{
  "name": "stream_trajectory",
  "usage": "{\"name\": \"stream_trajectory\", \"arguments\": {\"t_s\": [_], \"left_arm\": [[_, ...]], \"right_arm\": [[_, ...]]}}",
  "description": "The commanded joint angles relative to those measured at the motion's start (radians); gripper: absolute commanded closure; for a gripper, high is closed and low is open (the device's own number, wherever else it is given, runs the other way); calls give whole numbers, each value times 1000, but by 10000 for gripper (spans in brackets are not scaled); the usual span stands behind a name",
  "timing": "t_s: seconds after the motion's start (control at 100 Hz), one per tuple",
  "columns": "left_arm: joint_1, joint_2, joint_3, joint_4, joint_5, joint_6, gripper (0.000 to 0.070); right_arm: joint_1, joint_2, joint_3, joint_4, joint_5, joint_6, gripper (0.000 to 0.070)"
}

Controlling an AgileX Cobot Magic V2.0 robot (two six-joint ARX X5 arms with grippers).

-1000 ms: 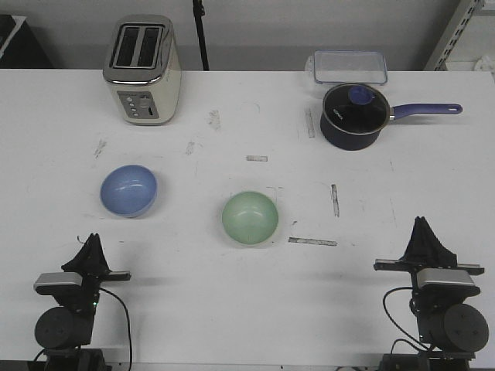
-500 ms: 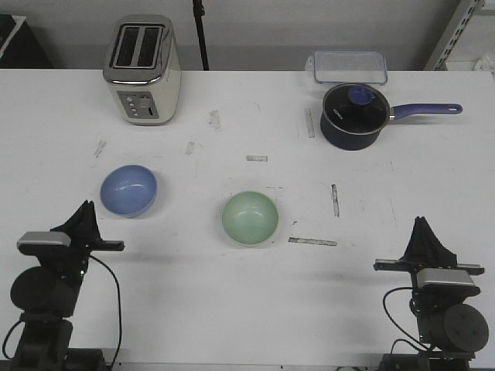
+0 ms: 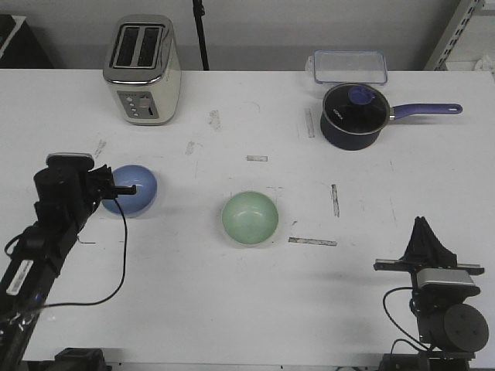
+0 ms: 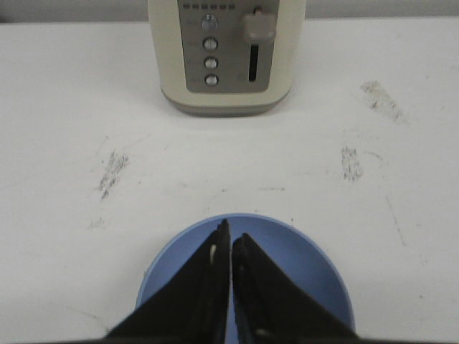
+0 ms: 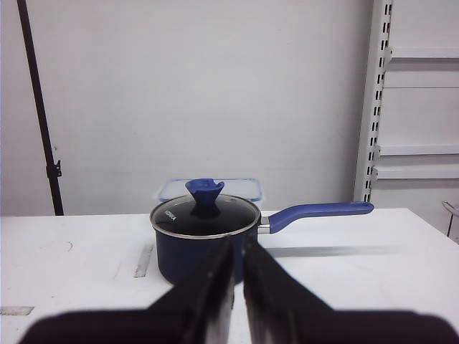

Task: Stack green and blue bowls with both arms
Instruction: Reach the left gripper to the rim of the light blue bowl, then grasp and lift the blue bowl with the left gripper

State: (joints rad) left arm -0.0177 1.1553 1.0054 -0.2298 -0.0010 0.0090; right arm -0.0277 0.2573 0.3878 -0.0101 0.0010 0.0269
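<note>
The light blue bowl (image 3: 145,192) sits on the white table at the left. My left gripper (image 3: 128,188) hovers over its near side, jaws shut with only a thin slit and nothing between them. In the left wrist view the gripper (image 4: 232,233) points over the blue bowl (image 4: 308,276), with its tips above the far inner wall. The pale green bowl (image 3: 250,218) stands alone at the table's middle. My right gripper (image 3: 423,229) rests shut and empty at the front right, far from both bowls. In the right wrist view it (image 5: 238,245) faces the saucepan.
A cream toaster (image 3: 143,69) stands at the back left, also seen in the left wrist view (image 4: 226,54). A dark blue lidded saucepan (image 3: 354,116) with a long handle and a clear plastic container (image 3: 349,67) stand at the back right. Tape strips and scuffs mark the table.
My left arm has risen from its rest at the front left and reached forward, until the gripper is over the blue bowl. The right arm and both bowls have not moved.
</note>
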Motion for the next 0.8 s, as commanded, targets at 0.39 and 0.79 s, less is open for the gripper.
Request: {"name": "stream_trajectory", "arguments": {"t_s": [0.39,0.79], "left_arm": [[180,389,460,-584,96,-240,699],[293,532,461,-651,227,-259,326]], "right_arm": [[0,-2,2,11,0,10,686],[0,-2,2,11,-1,10,686]]}}
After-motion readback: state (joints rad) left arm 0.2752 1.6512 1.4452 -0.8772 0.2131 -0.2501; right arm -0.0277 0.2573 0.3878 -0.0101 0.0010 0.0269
